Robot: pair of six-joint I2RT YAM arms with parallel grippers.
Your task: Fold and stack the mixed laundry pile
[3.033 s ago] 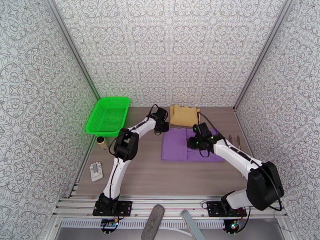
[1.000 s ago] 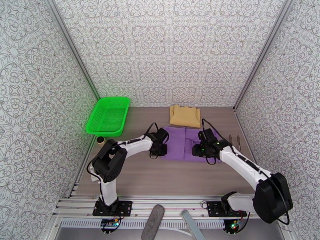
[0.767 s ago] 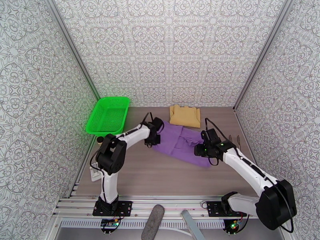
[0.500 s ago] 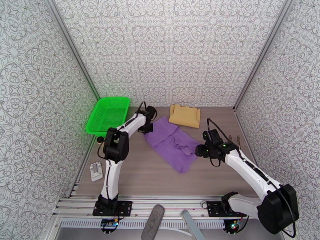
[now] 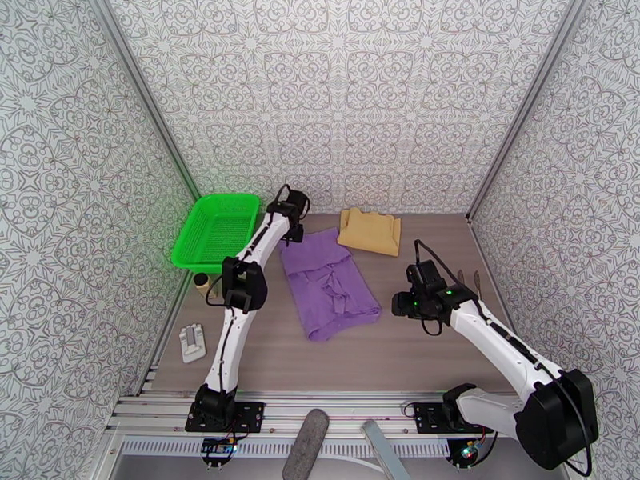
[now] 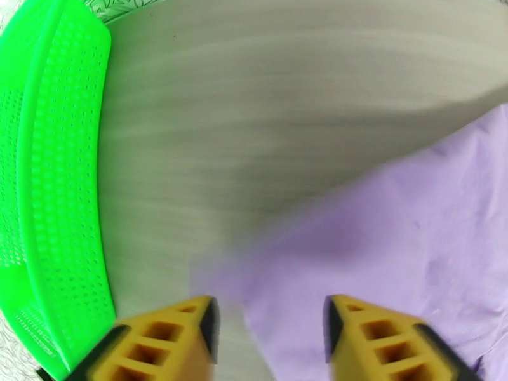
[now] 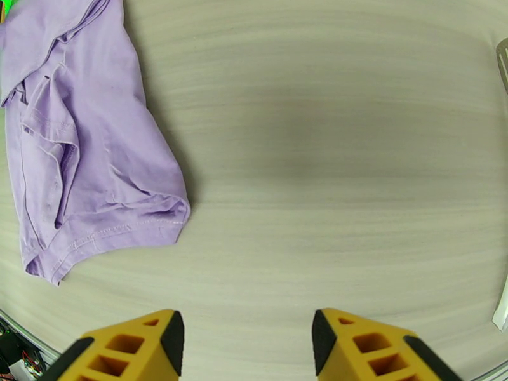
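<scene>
Purple T-shirt (image 5: 328, 283) swung left; left pincer (image 6: 270, 312) released it.

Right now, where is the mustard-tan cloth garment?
Top view: the mustard-tan cloth garment lies midway along the far edge of the table, just right of the far corner of the purple cloth T-shirt.
</scene>
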